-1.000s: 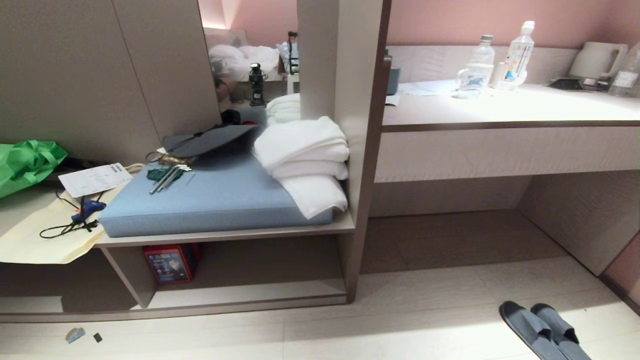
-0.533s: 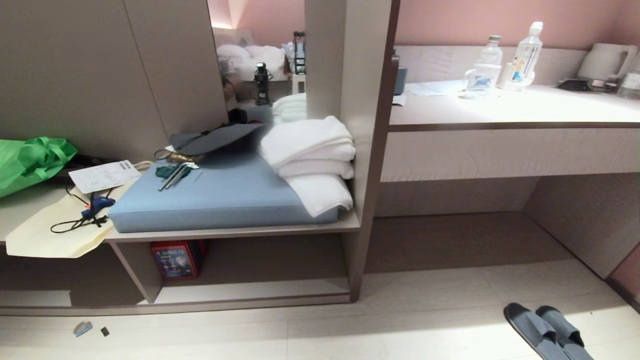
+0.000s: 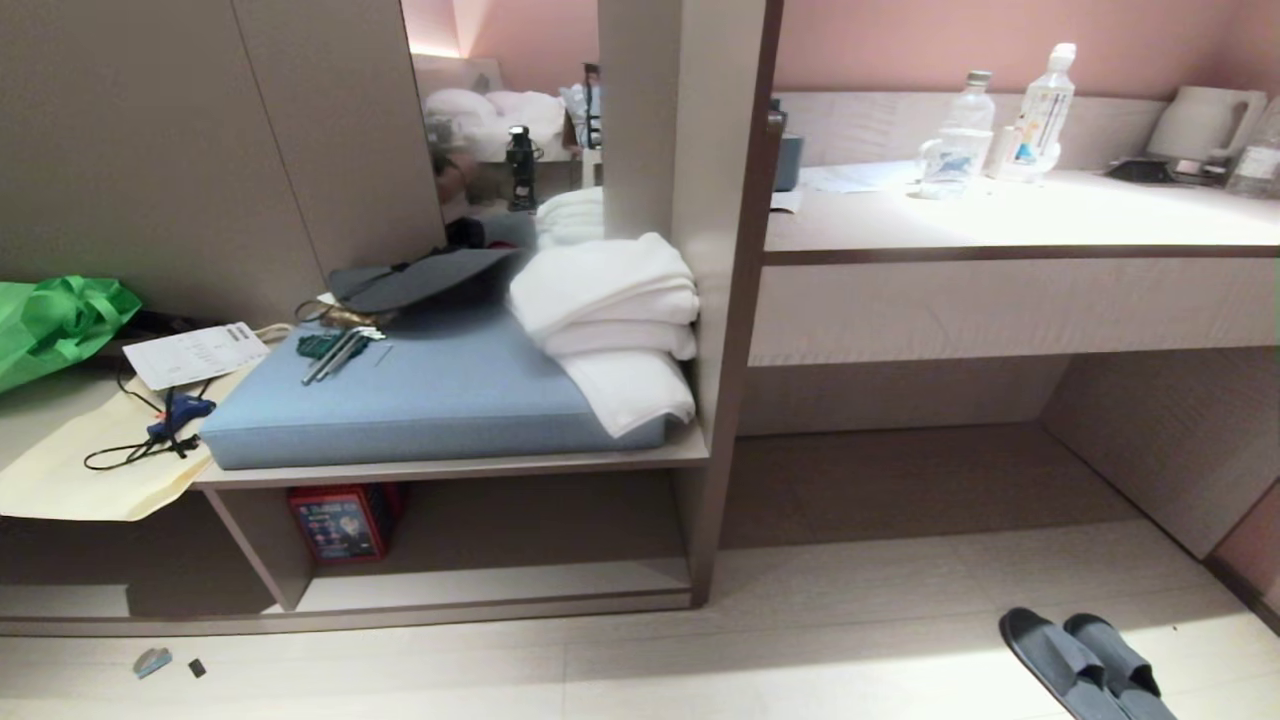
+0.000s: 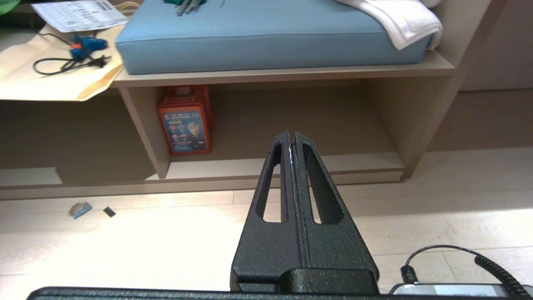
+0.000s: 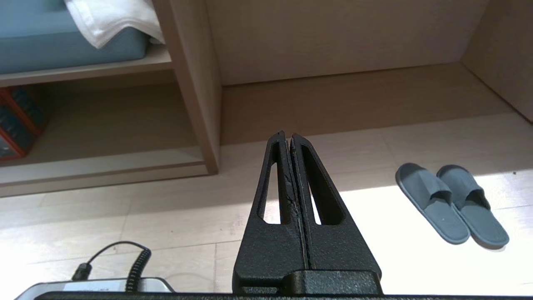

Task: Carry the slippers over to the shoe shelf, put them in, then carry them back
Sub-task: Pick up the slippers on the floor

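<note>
The slippers point(image 3: 1085, 665), a blue-grey pair, lie side by side on the pale floor at the lower right of the head view, in front of the desk alcove. In the right wrist view the slippers point(image 5: 452, 204) lie off to one side of my right gripper point(image 5: 289, 135), which is shut and empty above the floor. The shoe shelf point(image 3: 500, 585) is the low cubby under the blue cushion, left of the slippers. My left gripper point(image 4: 291, 134) is shut, empty, and points at the shoe shelf point(image 4: 258, 166). Neither arm shows in the head view.
A red box point(image 3: 340, 522) stands at the left end of the cubby. White towels point(image 3: 610, 320) and tools lie on the blue cushion point(image 3: 420, 395) above. The desk point(image 3: 1000, 215) carries bottles and a kettle point(image 3: 1195, 120). Small scraps point(image 3: 152, 662) lie on the floor.
The whole head picture swayed a little to one side and back, so the camera moved. The slippers and the other things stayed where they were.
</note>
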